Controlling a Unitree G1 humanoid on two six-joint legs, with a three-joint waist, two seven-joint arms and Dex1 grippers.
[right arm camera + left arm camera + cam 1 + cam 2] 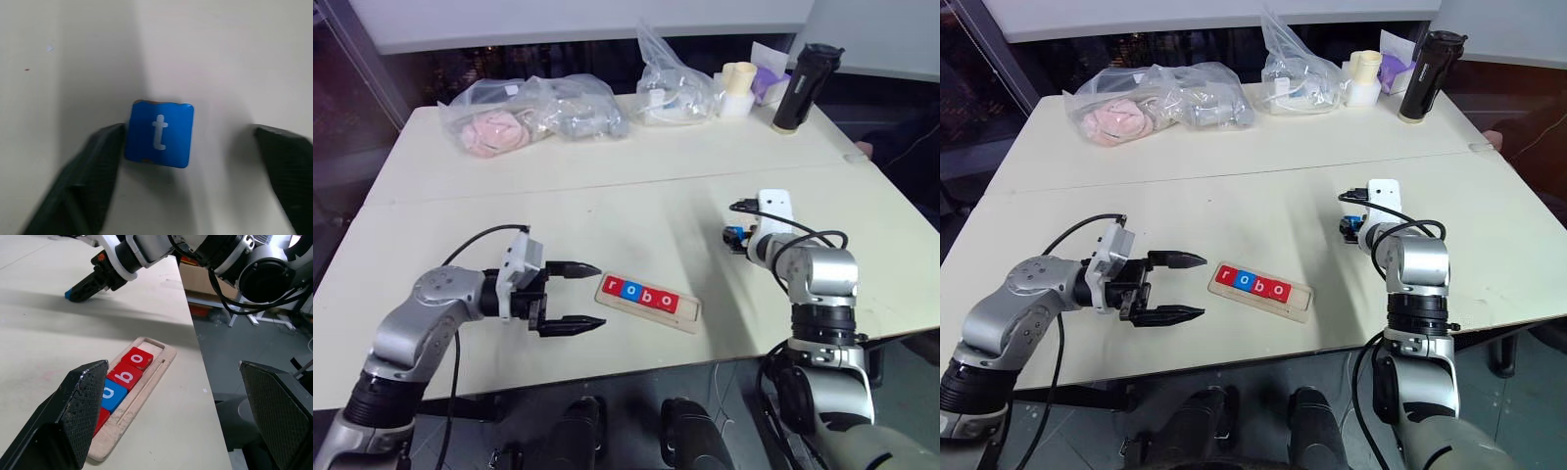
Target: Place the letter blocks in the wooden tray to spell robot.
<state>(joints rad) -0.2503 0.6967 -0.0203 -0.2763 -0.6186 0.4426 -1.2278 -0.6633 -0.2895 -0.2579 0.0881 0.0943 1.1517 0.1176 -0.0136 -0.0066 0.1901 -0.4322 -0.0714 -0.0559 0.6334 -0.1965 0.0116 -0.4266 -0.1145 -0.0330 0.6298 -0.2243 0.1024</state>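
Now the right tool (186, 147), spread around the blue t block (159, 133) at the desk's (607, 176) three o'clock, should centre before pinching; the wooden tray (648, 303) holds r-o-b-o. Left tool (570, 296) hangs spread.

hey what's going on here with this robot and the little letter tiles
The robot is spelling "robot" with letter blocks in a wooden tray on the table. Four blocks already sit in the tray, reading r, o, b, o, with the last slot empty. The right gripper is down at the table around the blue t block: one finger touches it, the other stands apart, so it is not gripped yet. The left gripper hovers open beside the tray's r end, holding nothing.
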